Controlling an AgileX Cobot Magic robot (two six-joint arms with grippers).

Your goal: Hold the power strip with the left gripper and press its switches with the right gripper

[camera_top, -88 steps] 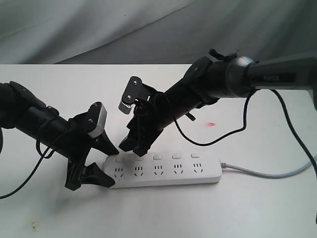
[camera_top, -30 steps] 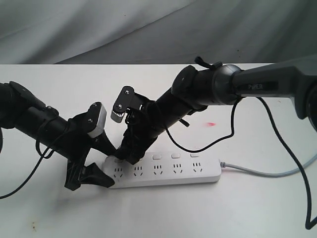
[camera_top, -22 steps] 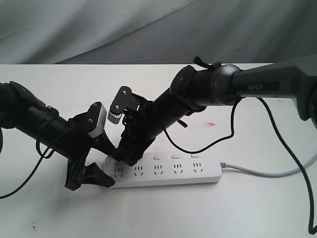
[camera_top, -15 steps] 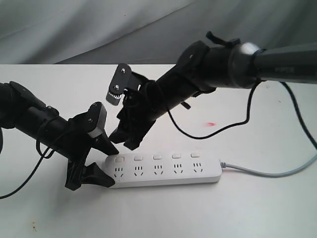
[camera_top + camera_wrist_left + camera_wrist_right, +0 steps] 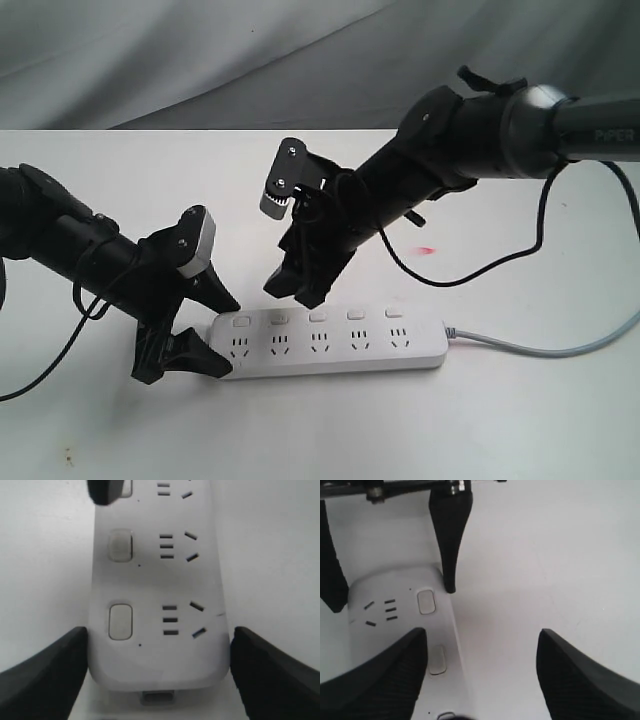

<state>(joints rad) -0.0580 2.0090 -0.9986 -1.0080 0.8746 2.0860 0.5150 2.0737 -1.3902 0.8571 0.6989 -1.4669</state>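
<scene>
The white power strip (image 5: pixel 330 342) lies flat on the table, its grey cord (image 5: pixel 545 348) running off to the right. My left gripper (image 5: pixel 226 338) is shut on its left rounded end, one black jaw against each long side; the left wrist view shows the same hold of the left gripper (image 5: pixel 159 630) on the power strip (image 5: pixel 155 580). The switches (image 5: pixel 318 317) form a row along the far edge. My right gripper (image 5: pixel 293 293) hangs open just above the second switch (image 5: pixel 279 319), apart from it. In the right wrist view the right gripper (image 5: pixel 482 631) has wide-spread jaws over the switches (image 5: pixel 425 601).
The white table (image 5: pixel 480 420) carries a small red spot (image 5: pixel 427 250) behind the strip. A grey cloth (image 5: pixel 200 60) hangs along the back edge. Black cables (image 5: pixel 480 262) loop down from the right arm over the table.
The right gripper was down on the strip's leftmost switches a second ago. It has since lifted off and shifted right, and now hovers over the second switch. The left arm and strip stayed still.
</scene>
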